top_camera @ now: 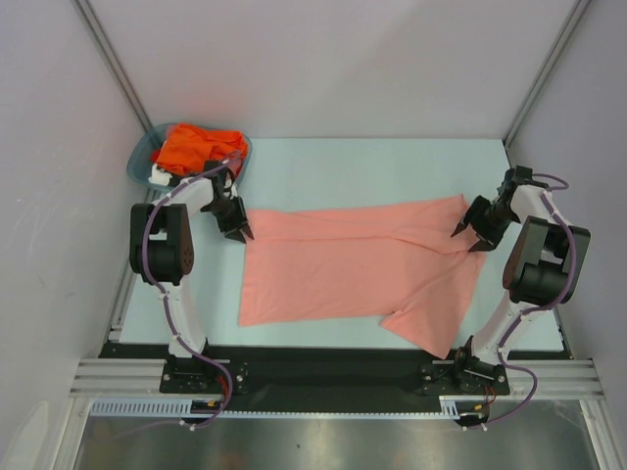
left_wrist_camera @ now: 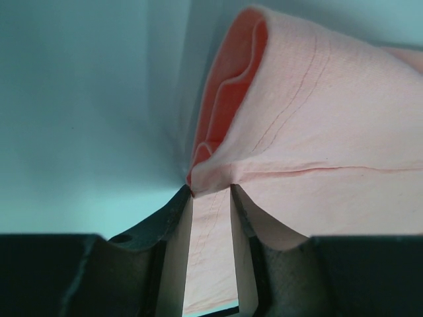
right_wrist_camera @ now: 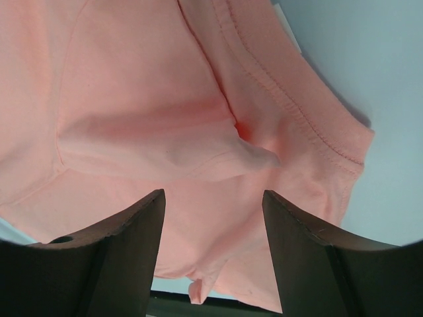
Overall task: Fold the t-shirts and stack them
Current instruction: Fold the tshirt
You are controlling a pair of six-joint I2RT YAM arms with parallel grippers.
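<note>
The salmon-pink t-shirt (top_camera: 353, 264) lies spread across the table, a sleeve hanging toward the near edge. My left gripper (top_camera: 241, 233) stands at the shirt's far left corner. In the left wrist view its jaws (left_wrist_camera: 211, 190) are narrow but apart, tips pressed on a puckered fold of the hem (left_wrist_camera: 225, 125), with flat cloth showing in the gap. My right gripper (top_camera: 468, 233) hovers at the right end, open over a raised wrinkle beside the ribbed collar (right_wrist_camera: 297, 112), holding nothing (right_wrist_camera: 214, 195). An orange t-shirt (top_camera: 196, 147) and a bit of white cloth (top_camera: 160, 177) sit in the basket.
A teal basket (top_camera: 140, 162) stands at the table's far left corner, just behind the left arm. White walls and metal posts enclose the pale table (top_camera: 372, 166). A black rail (top_camera: 323, 367) runs along the near edge.
</note>
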